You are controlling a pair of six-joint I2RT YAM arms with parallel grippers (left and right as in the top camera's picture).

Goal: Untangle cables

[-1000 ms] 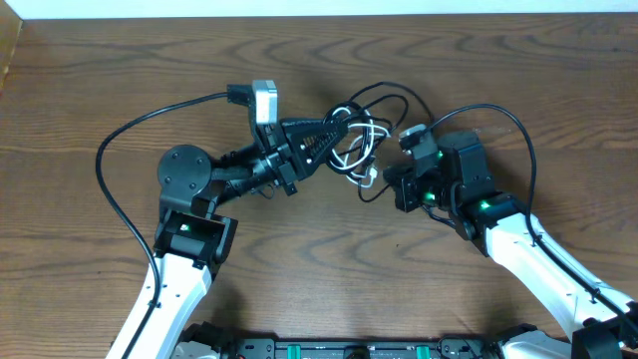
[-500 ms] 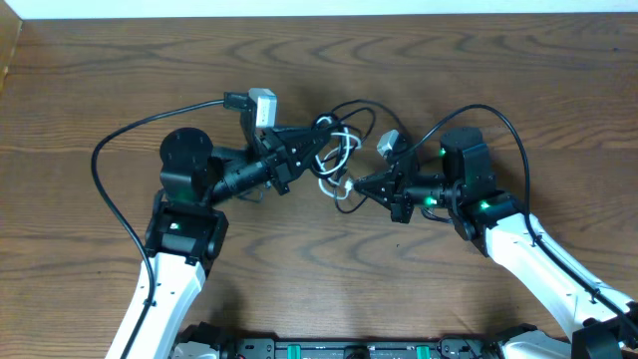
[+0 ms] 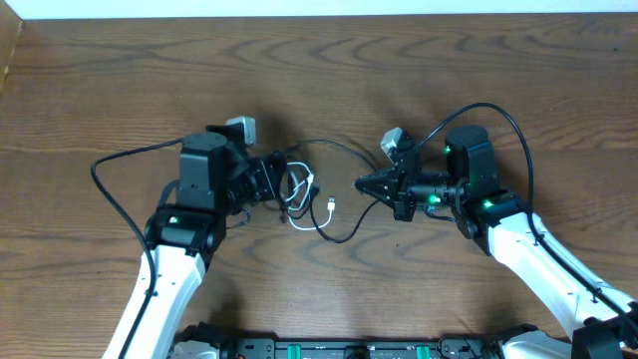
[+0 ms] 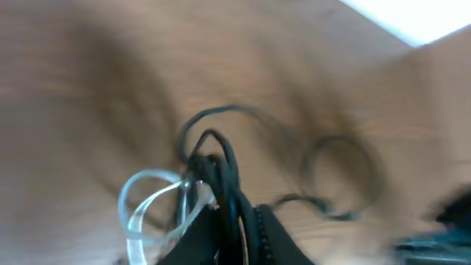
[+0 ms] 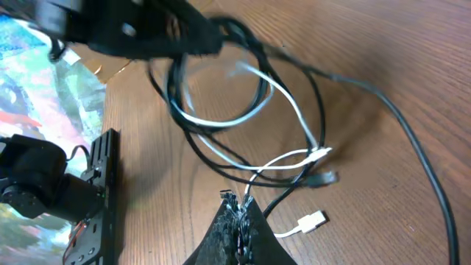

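Cables hang in a loose tangle above the wooden table, between the two arms and right against the left gripper. Several black loops cross a white cable, whose plug hangs just beside the bundle. In the blurred left wrist view the left gripper's jaws look narrow, with black strands at their tips, though whether they grip cannot be told. The right gripper stands apart from the tangle, jaws pressed together on nothing, one thin black cable passing beneath them.
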